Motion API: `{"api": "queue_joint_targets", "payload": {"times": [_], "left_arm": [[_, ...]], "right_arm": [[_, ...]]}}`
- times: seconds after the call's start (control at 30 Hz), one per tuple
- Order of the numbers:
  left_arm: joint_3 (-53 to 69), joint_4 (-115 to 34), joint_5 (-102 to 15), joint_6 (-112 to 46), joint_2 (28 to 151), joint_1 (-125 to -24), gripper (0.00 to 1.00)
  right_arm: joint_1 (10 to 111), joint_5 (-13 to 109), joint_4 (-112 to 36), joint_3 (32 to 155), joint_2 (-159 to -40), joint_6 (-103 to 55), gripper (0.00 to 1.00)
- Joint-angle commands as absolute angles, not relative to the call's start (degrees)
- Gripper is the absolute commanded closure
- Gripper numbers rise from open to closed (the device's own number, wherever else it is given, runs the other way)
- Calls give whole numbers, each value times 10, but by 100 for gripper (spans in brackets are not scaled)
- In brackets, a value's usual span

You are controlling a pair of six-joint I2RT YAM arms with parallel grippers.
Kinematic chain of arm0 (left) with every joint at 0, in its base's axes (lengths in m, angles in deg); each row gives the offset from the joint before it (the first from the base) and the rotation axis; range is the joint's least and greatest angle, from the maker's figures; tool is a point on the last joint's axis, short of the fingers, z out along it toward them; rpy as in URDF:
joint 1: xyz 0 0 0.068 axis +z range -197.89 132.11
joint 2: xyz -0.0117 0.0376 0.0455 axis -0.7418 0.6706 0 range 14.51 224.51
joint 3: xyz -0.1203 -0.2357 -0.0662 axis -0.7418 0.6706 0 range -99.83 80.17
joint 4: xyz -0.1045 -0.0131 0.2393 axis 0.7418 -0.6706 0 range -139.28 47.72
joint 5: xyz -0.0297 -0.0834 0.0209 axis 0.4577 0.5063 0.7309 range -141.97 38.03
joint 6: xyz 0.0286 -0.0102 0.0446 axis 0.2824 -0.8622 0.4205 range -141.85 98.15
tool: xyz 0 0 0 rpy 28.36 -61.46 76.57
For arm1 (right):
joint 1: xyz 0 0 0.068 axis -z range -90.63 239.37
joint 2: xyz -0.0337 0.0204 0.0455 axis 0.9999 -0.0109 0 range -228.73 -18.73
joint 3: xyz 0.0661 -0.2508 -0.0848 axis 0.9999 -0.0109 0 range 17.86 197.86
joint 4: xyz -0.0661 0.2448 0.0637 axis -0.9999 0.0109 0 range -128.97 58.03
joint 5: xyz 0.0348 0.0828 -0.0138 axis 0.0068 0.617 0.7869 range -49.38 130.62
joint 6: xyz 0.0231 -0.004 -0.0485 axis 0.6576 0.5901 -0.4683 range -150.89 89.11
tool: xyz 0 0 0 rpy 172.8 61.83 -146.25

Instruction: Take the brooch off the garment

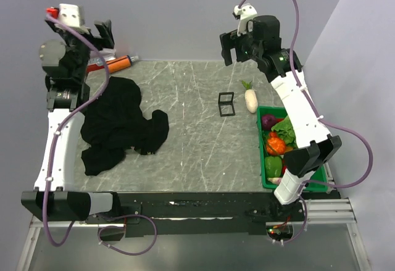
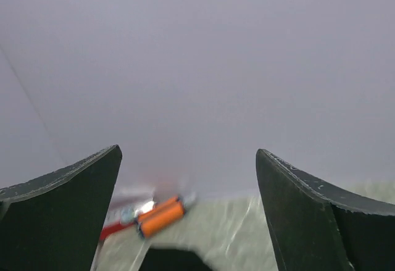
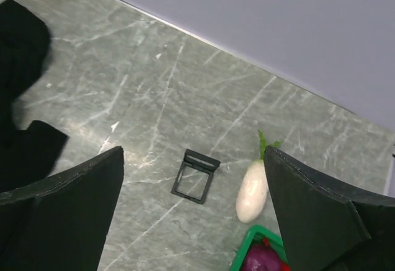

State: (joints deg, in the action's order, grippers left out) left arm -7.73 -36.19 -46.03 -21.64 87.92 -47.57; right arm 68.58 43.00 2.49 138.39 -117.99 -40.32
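1. Shirt (image 1: 120,126) lies crumpled on the table (image 1: 197,154), left half — brooch not discernible.
2. Left gripper (image 1: 103,35) raised near the far edge, jaws apart, empty.
3. Right gripper (image 1: 233,49) likewise — jaws apart, empty.

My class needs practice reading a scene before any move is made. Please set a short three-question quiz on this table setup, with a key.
1. True or false: the garment lies spread flat with its print showing.
2. The white radish lies: A) on the table beside the green bin; B) inside that bin; C) on the garment.
3. Complete: the left gripper and right gripper are both ___, holding nothing.
Key: 1 false, it is crumpled and shows only black; 2 A; 3 open.
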Motion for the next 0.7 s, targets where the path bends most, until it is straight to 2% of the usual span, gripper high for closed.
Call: {"api": "queue_joint_targets", "payload": {"times": [0.0,0.03,0.07,0.1,0.13,0.23,0.3,0.33,0.4,0.5,0.67], "left_arm": [[-27,-468,-391,-113,908,-476,4],[-18,-549,-358,-53,898,-475,1],[15,-594,-331,86,890,-475,3],[40,-612,-353,124,878,-475,4],[66,-620,-369,147,865,-475,2],[120,-682,-347,197,813,-419,1],[126,-736,-353,195,808,-404,0],[127,-750,-361,188,808,-389,0],[126,-777,-362,132,811,-361,1],[124,-835,-310,60,824,-280,1],[183,-898,-278,101,832,-188,3]], "right_arm": [[684,488,12,1388,-1174,-388,0],[685,546,12,1379,-1169,-413,0],[685,595,22,1376,-1166,-444,0],[685,646,30,1371,-1162,-481,0],[685,744,33,1343,-1148,-546,0],[678,799,-28,1251,-1112,-541,0],[674,863,-98,1197,-1097,-538,7],[671,880,-126,1142,-1088,-534,12],[651,893,-183,1100,-1097,-516,14],[610,896,-172,1112,-1142,-524,14],[569,899,-202,1115,-1204,-534,16]]}}
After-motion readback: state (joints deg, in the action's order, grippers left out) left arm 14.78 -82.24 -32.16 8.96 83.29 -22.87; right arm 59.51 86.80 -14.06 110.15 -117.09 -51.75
